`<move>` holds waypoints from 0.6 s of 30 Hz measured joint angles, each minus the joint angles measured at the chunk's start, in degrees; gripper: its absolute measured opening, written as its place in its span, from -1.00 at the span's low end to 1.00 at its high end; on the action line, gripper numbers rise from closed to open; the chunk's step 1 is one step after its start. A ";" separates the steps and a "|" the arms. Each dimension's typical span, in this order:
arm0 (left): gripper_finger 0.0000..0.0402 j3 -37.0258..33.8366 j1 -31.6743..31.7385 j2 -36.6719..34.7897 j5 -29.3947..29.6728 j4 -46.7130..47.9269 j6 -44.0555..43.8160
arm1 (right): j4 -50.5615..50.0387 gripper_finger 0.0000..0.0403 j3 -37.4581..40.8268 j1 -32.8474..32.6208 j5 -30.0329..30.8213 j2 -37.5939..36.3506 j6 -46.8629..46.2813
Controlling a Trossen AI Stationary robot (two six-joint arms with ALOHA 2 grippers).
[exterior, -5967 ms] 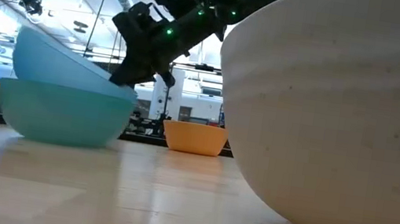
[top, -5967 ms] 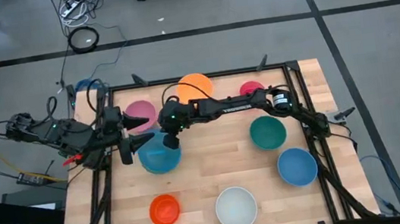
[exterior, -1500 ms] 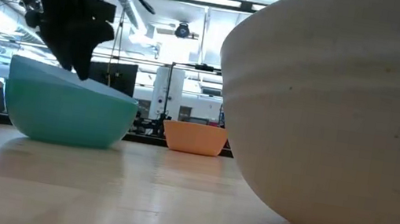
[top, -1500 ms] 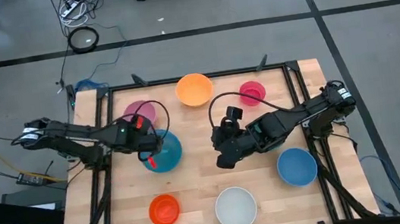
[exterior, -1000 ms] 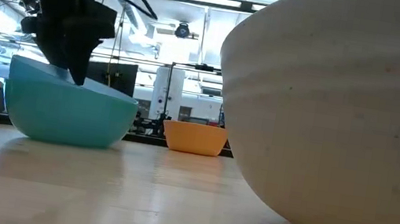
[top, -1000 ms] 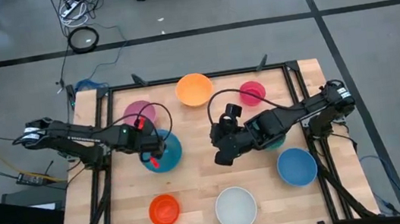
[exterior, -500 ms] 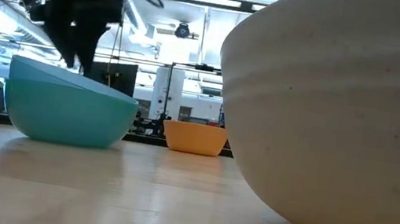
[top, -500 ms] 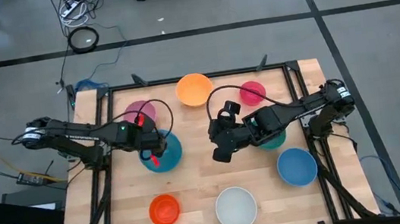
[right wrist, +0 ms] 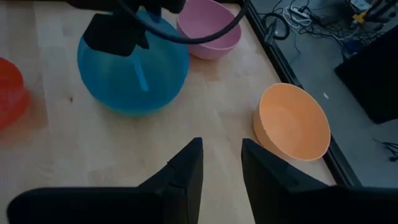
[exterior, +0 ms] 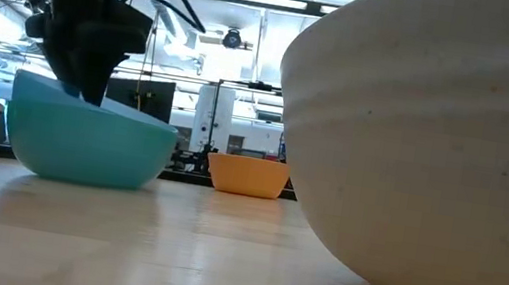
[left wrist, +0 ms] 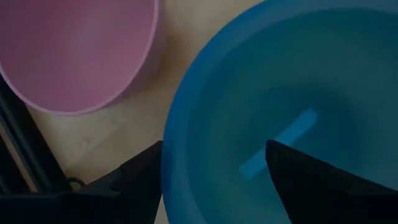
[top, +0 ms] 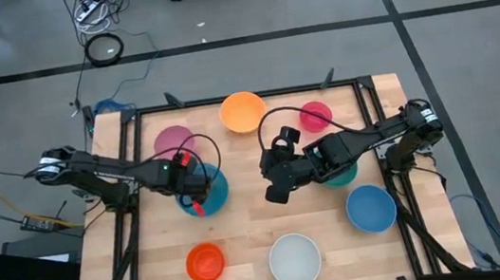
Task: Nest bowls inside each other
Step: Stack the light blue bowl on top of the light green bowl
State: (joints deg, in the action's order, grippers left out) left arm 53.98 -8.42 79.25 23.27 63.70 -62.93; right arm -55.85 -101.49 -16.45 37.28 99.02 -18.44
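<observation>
With its jaws spread wide astride the rim, the left gripper [top: 195,187] is hovering over the blue bowl [top: 207,191] at the table's nine o'clock, risking tipping it if it closes off-centre.

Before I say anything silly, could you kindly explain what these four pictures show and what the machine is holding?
It is a robot with two dark arms at a wooden table. One picture looks straight down, one looks level across the tabletop, and two come from cameras on the wrists. Plastic bowls are scattered about: a pink bowl, an orange bowl, a magenta bowl, a blue bowl, a red-orange bowl and a white bowl. The left hand hangs open over the nested blue bowls, one finger inside the rim and one outside. The right hand hovers mid-table, empty, its fingers slightly apart.
</observation>
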 joint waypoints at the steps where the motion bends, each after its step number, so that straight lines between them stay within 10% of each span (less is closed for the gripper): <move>1: 0.39 0.00 -0.36 0.04 -0.02 -0.02 -0.56 | 0.00 -0.51 0.00 0.00 0.00 0.00 -0.02; 18: 0.39 0.06 -2.60 0.00 0.25 -10.44 -2.07 | 0.04 -0.51 0.00 -0.02 -1.07 0.02 -0.50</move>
State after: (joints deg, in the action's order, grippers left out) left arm 54.03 -11.02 79.24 23.51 53.26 -65.00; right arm -55.81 -101.49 -16.47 36.21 99.04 -18.94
